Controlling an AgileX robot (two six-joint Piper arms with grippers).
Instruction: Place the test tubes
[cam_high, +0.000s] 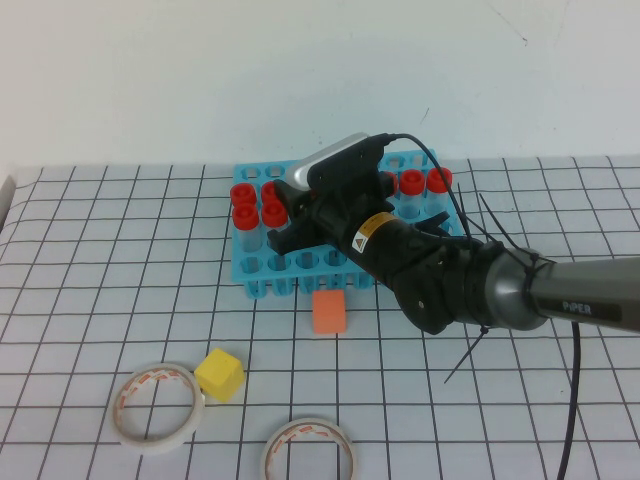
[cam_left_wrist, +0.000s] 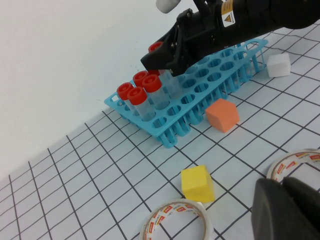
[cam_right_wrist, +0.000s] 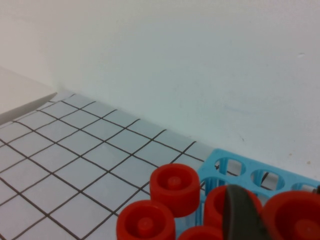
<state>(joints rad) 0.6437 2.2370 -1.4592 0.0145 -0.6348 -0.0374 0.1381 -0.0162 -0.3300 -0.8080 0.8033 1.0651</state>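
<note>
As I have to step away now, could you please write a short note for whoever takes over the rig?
Left pincer: shut, empty, parked near a tape roll.
Right pincer: over the left end of the rack, closed on a tube.
Done: four tubes stand there, more at the right end.
Left: seat and release this tube; no loose tubes in view.

Right arm stretches forward, right gripper (cam_high: 284, 220) pinching a test tube (cam_left_wrist: 157, 47); left gripper (cam_left_wrist: 284, 194) hangs closed over the surface (cam_left_wrist: 100, 190)
</note>
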